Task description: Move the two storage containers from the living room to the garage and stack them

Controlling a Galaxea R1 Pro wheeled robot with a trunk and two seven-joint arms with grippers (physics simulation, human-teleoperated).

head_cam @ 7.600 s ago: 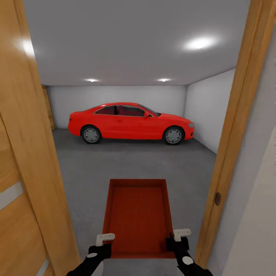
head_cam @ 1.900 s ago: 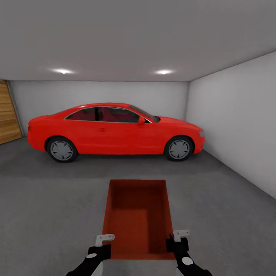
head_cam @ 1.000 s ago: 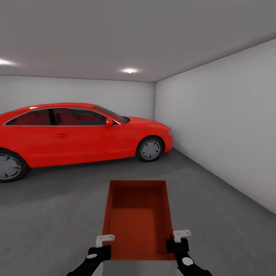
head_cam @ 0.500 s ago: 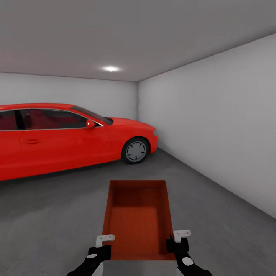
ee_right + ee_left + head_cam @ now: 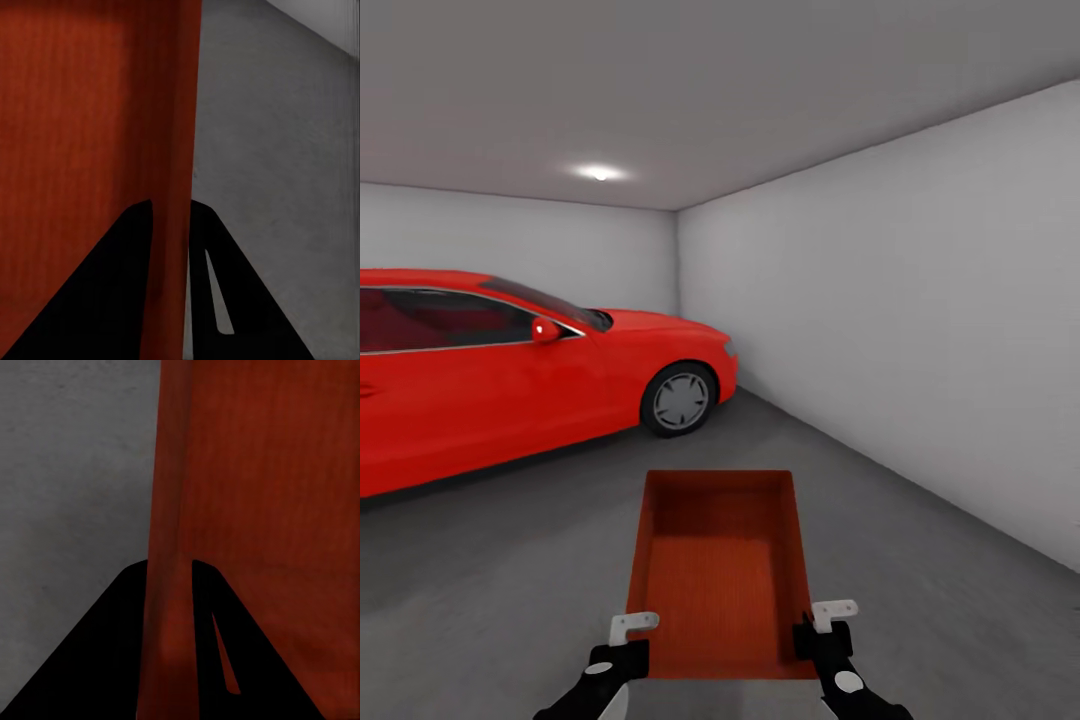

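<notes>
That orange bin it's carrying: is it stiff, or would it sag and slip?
The storage container probably is stiff: gripped only at its side walls, its rim looks straight. Likely light, being empty. The left gripper and right gripper pinch thin, smooth walls, so slipping seems possible.

The bin (image 5: 720,575) was orange-red, darker inside its far wall, with a faint ribbed grain. At 9 o'clock the car (image 5: 510,385) was bright red with grey wheels. The floor (image 5: 920,560) was dark grey, the walls (image 5: 900,330) white, and the ceiling (image 5: 690,90) grey.

A red car (image 5: 510,375) stands near white walls (image 5: 900,330) under a ceiling light (image 5: 598,173).
</notes>
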